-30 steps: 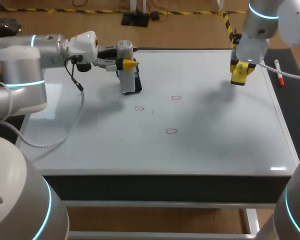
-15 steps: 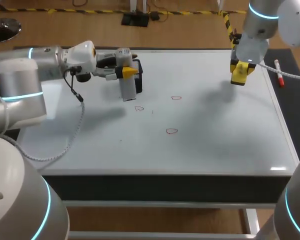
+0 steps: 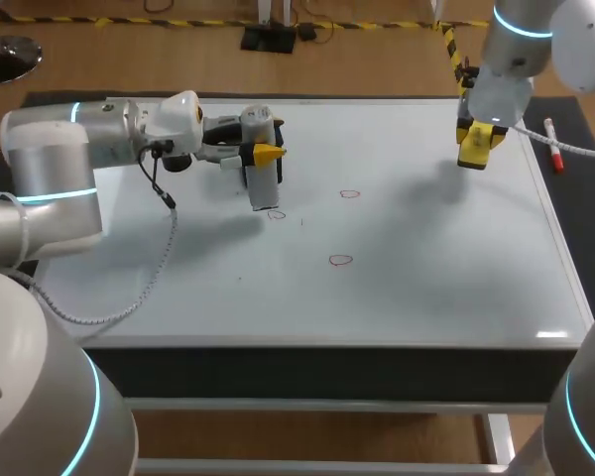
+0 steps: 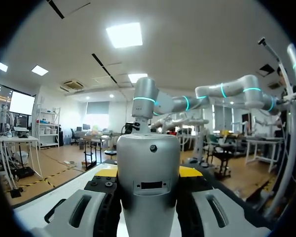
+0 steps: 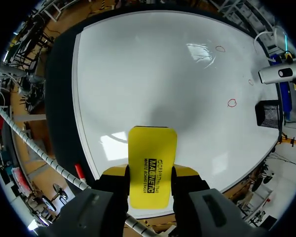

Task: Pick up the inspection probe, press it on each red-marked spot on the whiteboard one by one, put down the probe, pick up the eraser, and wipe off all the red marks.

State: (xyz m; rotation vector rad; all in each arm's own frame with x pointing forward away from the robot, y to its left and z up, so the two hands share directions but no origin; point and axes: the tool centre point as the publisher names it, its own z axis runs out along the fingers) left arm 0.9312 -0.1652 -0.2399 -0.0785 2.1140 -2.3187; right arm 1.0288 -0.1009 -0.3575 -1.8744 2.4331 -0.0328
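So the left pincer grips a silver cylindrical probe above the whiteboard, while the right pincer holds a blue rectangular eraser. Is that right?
Not quite. The rectangular eraser in the right pincer is yellow, not blue; the right wrist view shows it. The left pincer does grip the silver cylindrical probe above the whiteboard.

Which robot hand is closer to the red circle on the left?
Left. The left gripper holds the probe with its tip right beside that circle. The right gripper, holding the eraser, is far across the whiteboard, near its far right edge.
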